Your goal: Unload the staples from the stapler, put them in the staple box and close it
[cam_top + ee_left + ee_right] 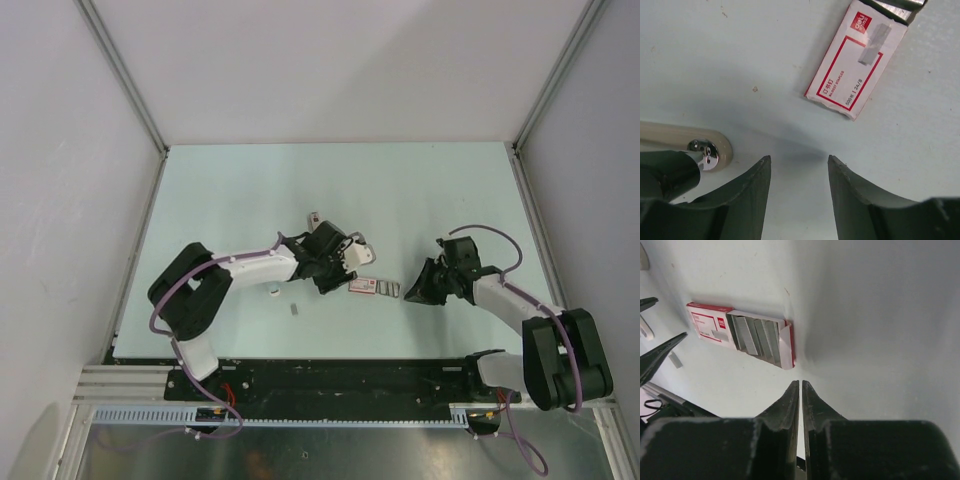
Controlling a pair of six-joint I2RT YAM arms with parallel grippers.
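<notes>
The stapler (685, 142) shows as a pale elongated body with a metal rivet, lying on the table just left of my left gripper's fingers. My left gripper (799, 159) is open and empty over bare table, also seen from above (345, 262). A short grey strip of staples (294, 309) lies loose on the table near the front, and shows in the right wrist view (675, 359). My right gripper (801, 382) is shut and empty, its tips just short of the open box; from above it sits to the box's right (405, 292).
A red-and-white labelled staple box (365, 286) lies between the grippers, its drawer (757, 335) pulled out with several staple strips inside. The box also shows in the left wrist view (855, 60). A small white piece (272, 292) lies by the left arm.
</notes>
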